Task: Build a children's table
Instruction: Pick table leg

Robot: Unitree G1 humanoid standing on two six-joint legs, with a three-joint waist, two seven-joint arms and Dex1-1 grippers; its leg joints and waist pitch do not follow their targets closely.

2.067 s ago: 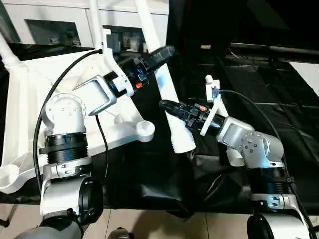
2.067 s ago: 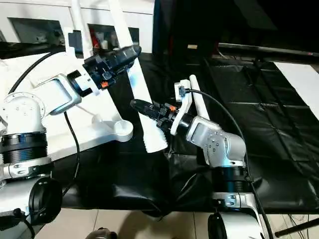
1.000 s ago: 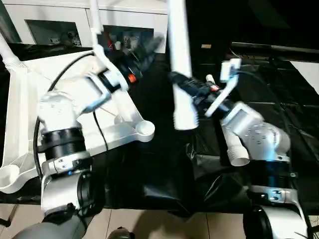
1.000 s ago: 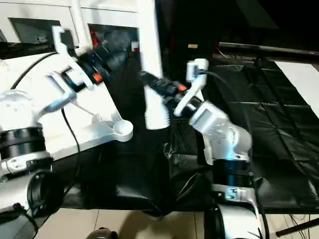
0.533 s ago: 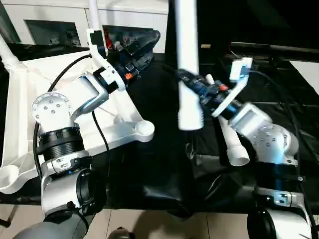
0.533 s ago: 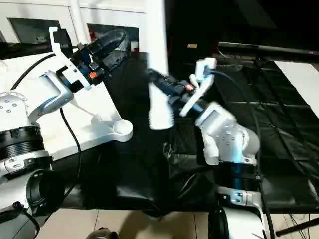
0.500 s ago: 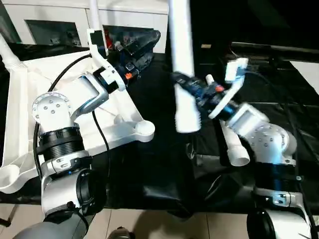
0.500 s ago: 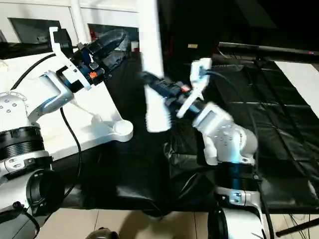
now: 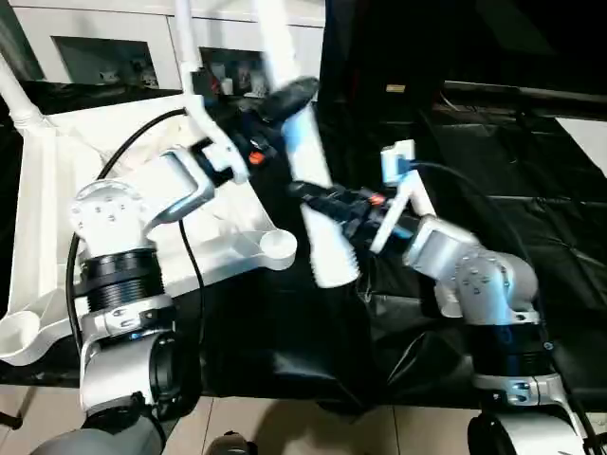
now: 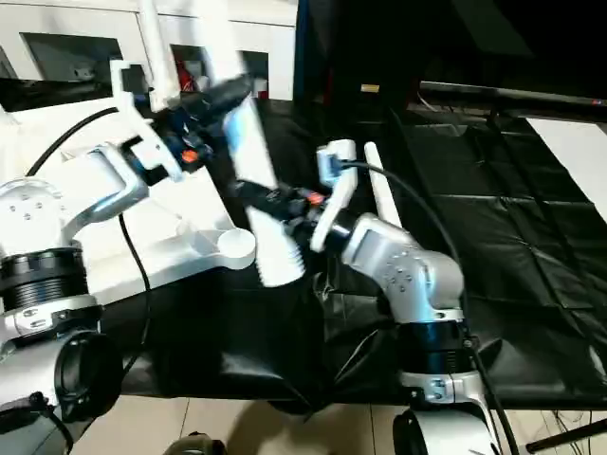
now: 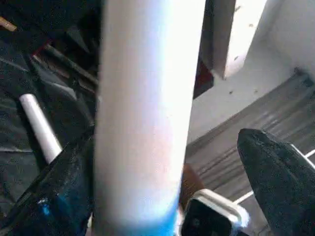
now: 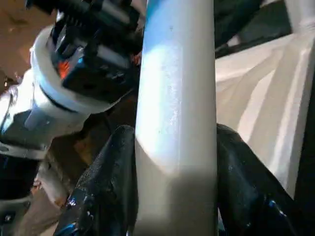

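- White plastic makes up the long tapered tube leg (image 9: 305,180) that we carry mid-frame in the head views; its long axis leans, narrow end toward the upper left, ribbed wide end (image 9: 332,266) lowest at centre.
- Our right gripper (image 9: 318,197) clamps the leg low on its shaft, a black finger on each side in the right wrist view.
- Our left gripper (image 9: 285,106) stands with jaws wide around the leg higher up; in the left wrist view one finger (image 11: 275,172) is clearly off it.
- The white ribbed tabletop (image 9: 57,190) lies at frame left, its empty round corner socket (image 9: 278,245) just left of the leg's wide end.
- We judge the next move turns on swinging that end leftward over the socket; the right gripper is nearer.
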